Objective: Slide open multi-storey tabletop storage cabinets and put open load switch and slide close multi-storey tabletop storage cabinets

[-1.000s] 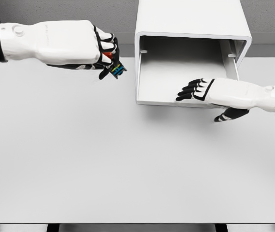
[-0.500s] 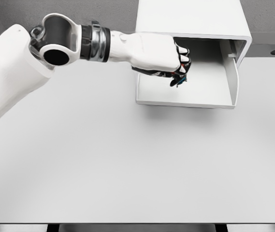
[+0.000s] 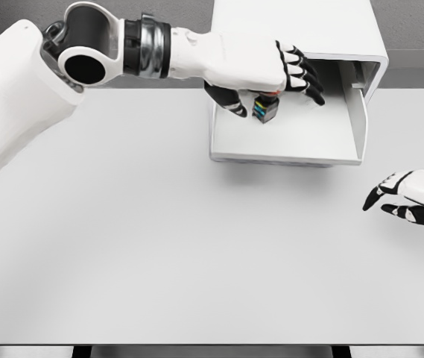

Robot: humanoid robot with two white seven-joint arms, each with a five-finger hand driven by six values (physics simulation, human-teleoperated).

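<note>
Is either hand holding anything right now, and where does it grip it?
Nothing: the left hand has spread fingers above the load switch in the open drawer; the right hand is empty.

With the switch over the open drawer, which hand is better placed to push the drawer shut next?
Probably the right hand: it hovers open over the table, empty, just right of the drawer front. The left hand reaches over the drawer, fingers spread, with the load switch just beneath its palm.

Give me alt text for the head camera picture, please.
The left hand, fingers spread, hovers over the open drawer of a white cabinet, a small switch just beneath its palm. The right hand rests open above the table.
</note>
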